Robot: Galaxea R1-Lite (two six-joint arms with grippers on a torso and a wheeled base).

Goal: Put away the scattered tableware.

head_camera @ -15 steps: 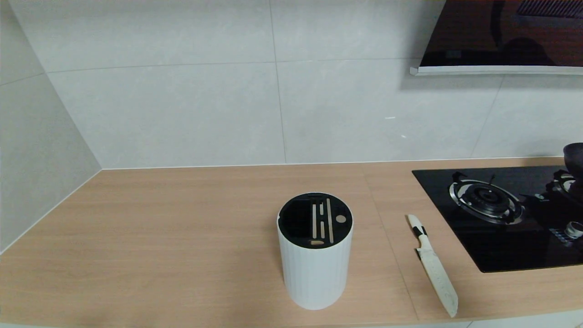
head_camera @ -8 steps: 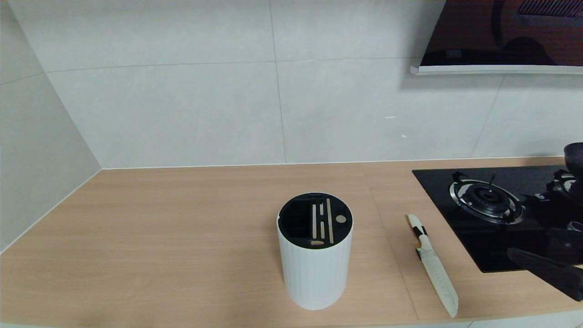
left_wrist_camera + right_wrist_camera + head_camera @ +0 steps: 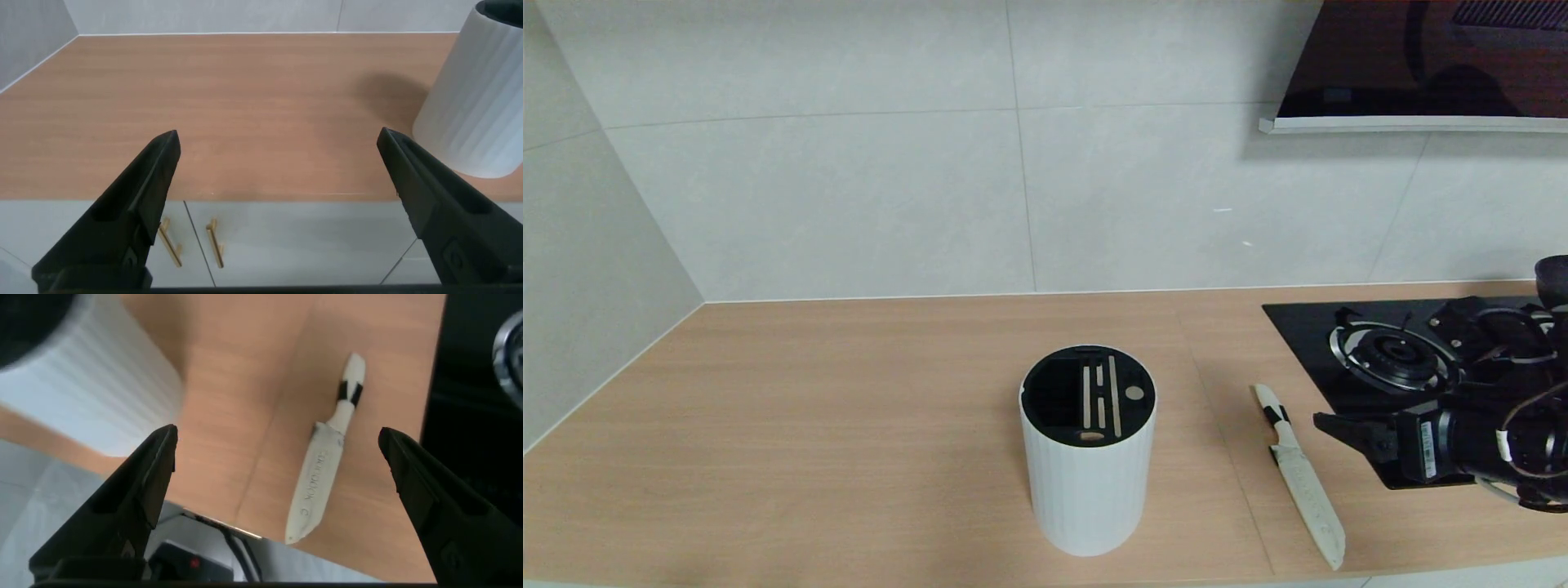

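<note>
Right arm (image 3: pixel 1486 441) runs off the right edge and covers the near part of the stove (image 3: pixel 1307 327), which that edge also cuts. Dark object (image 3: pixel 1553 278) at the same edge is only a sliver, so its shape is unclear. Hood (image 3: pixel 1405 73) is cropped top and right. Holder (image 3: pixel 1088 482): the big slot is black inside, contents can't be told. In the left wrist view the holder is cropped top and right. Left gripper (image 3: pixel 278 145): both fingers (image 3: pixel 139 212) run off the bottom edge. In the right wrist view the holder is blurred and cropped, the print on the knife (image 3: pixel 320 478) is too small to read, and the burner (image 3: pixel 508 347) is cut at the edge.
</note>
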